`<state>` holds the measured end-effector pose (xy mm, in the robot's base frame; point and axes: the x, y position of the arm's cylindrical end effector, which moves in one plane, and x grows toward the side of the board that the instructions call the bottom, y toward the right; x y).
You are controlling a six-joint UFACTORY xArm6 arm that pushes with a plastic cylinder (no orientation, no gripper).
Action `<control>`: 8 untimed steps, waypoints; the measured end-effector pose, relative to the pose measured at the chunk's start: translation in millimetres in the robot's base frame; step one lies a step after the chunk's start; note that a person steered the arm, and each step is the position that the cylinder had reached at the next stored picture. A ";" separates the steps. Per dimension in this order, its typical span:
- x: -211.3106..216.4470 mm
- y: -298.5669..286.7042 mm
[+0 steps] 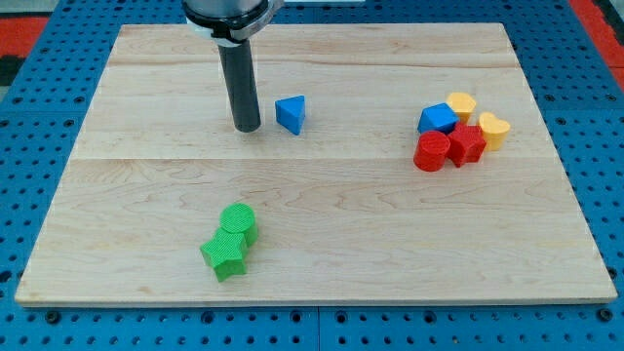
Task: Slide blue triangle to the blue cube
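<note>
This looks like a robot lab. A pale wooden board (322, 195) lies on a blue table (39, 107) full of little holes, and small toy blocks sit on it.

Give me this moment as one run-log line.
my tip: left of blue triangle, small gap | blue cube: far right, in cluster with red, yellow blocks | triangle not yet delivered

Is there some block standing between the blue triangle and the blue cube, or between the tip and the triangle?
No visible block does. My tip stands just at the view's left of the blue triangle, with bare board between. From the triangle rightward to the blue cube the wood is bare; the red and yellow blocks lie beside and beyond the cube.
</note>
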<state>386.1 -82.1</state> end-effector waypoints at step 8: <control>-59.0 122.1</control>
<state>327.1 40.0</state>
